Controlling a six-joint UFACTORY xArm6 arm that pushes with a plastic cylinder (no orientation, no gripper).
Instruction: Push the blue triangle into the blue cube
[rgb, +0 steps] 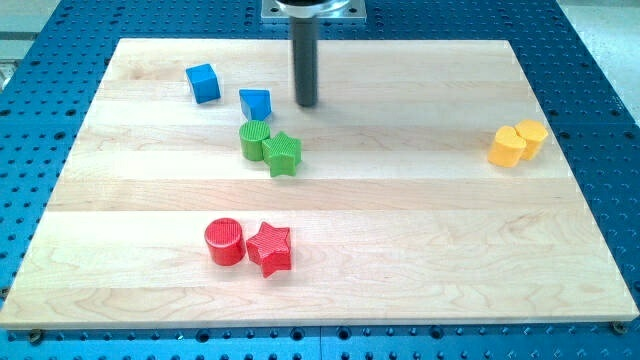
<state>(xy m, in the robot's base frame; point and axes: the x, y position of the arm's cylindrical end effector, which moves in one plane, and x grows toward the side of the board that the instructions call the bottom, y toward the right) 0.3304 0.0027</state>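
The blue triangle (256, 102) lies on the wooden board (400, 230) near the view's top left. The blue cube (203, 82) sits apart from it, a short way to its upper left. My tip (306, 104) is down on the board just to the right of the blue triangle, with a small gap between them. The rod rises straight up to the view's top edge.
A green cylinder (254, 140) and a green star (284, 154) touch each other just below the blue triangle. A red cylinder (224, 242) and a red star (269, 248) sit at the lower left. Two yellow blocks (517, 142) sit at the right.
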